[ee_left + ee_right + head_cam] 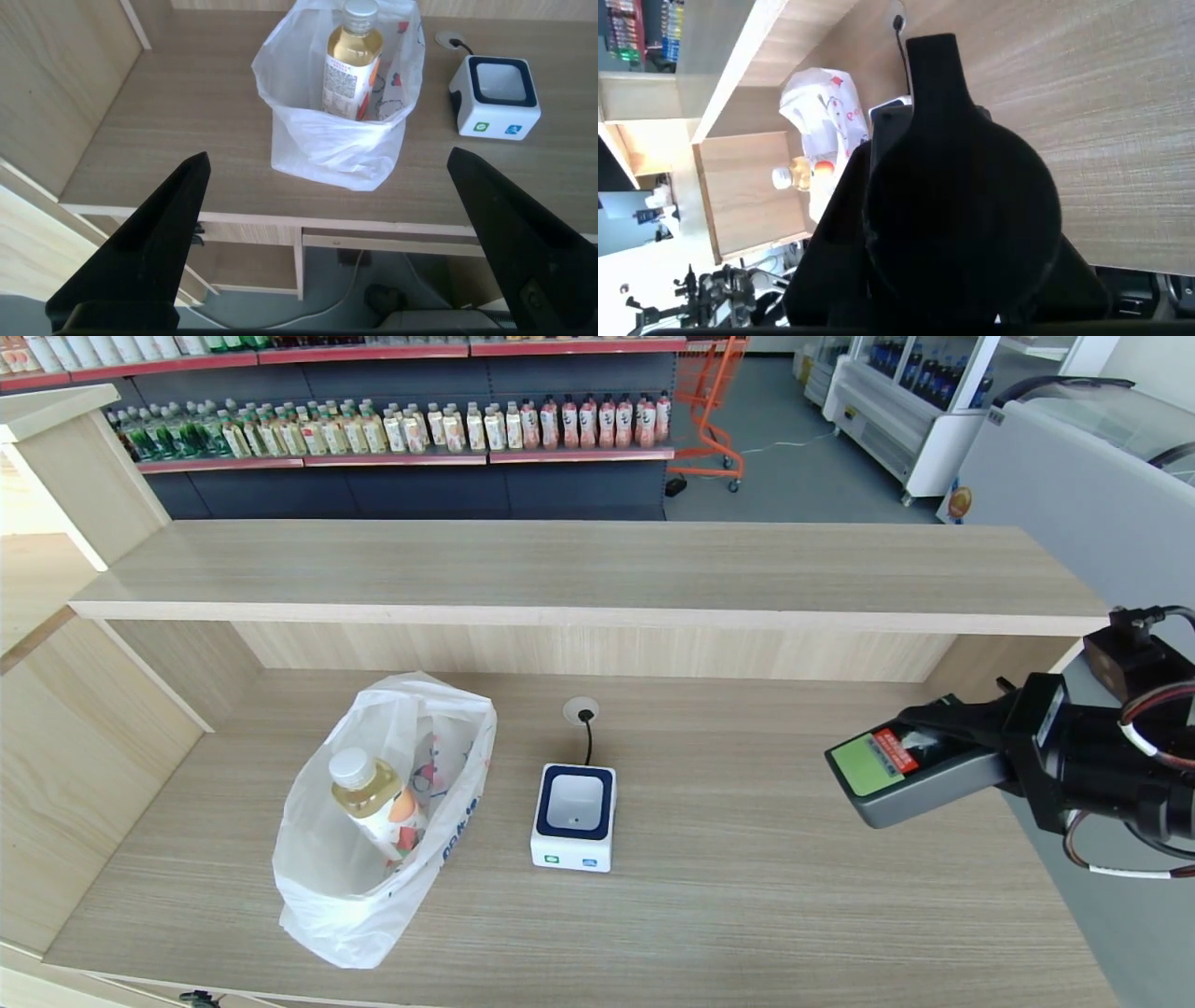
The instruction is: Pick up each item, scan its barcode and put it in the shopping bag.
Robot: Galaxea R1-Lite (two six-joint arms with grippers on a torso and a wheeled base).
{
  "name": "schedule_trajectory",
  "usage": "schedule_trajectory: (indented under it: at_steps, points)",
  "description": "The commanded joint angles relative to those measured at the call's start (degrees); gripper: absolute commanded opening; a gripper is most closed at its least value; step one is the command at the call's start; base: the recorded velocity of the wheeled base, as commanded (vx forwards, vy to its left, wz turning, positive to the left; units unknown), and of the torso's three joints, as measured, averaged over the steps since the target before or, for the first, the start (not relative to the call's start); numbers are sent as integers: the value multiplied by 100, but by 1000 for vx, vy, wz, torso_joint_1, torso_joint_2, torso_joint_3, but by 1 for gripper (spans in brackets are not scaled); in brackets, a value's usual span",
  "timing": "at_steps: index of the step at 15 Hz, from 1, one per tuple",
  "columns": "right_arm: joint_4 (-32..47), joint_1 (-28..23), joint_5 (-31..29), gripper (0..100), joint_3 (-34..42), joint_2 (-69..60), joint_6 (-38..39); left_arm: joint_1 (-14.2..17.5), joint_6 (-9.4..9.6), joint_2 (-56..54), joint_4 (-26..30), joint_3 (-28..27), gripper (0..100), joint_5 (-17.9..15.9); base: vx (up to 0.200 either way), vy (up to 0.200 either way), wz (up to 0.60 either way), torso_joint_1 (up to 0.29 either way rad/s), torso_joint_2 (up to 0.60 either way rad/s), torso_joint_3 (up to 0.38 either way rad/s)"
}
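Holds a grey box (882, 775) in the right end effector (938, 742), over the worktop's (747, 905) right edge, well apart from the scanner (574, 817). Has the left end effector (329, 163) spread open, gripping nothing, off the worktop's front edge. Shows a bottle (372, 800) leaning inside the bag (364, 905), left of the scanner.

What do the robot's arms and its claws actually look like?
The right arm is black, built of rounded segments, with thin red, white and black cables looping around its wrist and a small black module on top. The right gripper has slim black fingers; the left gripper has two broad, black wedge-shaped fingers.
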Motion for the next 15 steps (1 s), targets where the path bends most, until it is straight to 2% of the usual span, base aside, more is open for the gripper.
schedule_trajectory:
  at_steps: [1, 3, 10, 15]
  points:
    - [-3, -10, 1, 0, 79, 8, -9, 1, -1, -2, 0, 0, 100, 0, 0, 0, 0, 0, 0, 0]
    - [-3, -10, 1, 0, 96, 17, -9, 1, 17, -2, 0, 0, 100, 0, 0, 0, 0, 0, 0, 0]
    - [5, -1, -8, 0, 96, 35, -35, 1, -1, -2, 0, 0, 100, 0, 0, 200, 0, 4, 4, 3]
    - [5, 8, 1, 0, 79, 52, -106, 1, 34, -2, 0, 0, 100, 0, 0, 0, 0, 0, 0, 0]
